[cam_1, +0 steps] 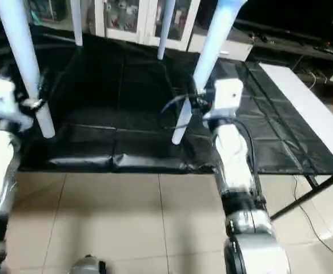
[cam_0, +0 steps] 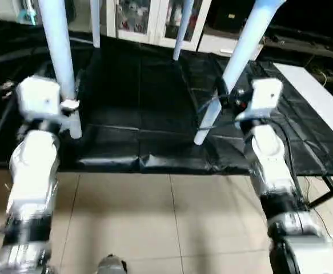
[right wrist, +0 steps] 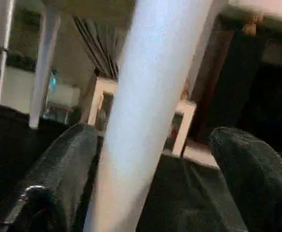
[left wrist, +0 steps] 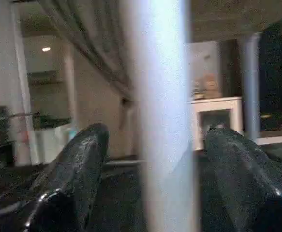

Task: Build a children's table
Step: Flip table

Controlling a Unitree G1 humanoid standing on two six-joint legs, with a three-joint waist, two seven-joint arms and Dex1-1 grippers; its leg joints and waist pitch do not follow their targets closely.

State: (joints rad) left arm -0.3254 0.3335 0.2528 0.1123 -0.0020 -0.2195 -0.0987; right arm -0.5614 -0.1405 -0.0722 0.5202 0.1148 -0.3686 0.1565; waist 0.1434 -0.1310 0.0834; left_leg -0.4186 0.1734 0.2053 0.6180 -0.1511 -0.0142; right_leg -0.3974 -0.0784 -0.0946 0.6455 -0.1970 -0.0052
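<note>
The children's table stands with its white tubular legs down on the black worktable (cam_0: 137, 114), and the legs run up past the picture's top edge. My left gripper (cam_0: 72, 105) sits around the near left leg (cam_0: 60, 63), low on the tube. In the left wrist view that leg (left wrist: 160, 96) passes between the black fingers (left wrist: 78, 169) with a gap on each side, so the gripper is open. My right gripper (cam_0: 226, 97) surrounds the near right leg (cam_0: 235, 63), which leans. Its fingers (right wrist: 247, 164) also stand clear of the tube (right wrist: 145, 106), open. Two far legs (cam_0: 95, 23) (cam_0: 181, 28) stand behind.
A long white board (cam_0: 320, 97) lies along the worktable's right side. Glass-fronted cabinets (cam_0: 137, 17) stand behind the table. Tiled floor (cam_0: 155, 217) lies between me and the worktable's front edge. A black cable (cam_0: 212, 105) loops by my right wrist.
</note>
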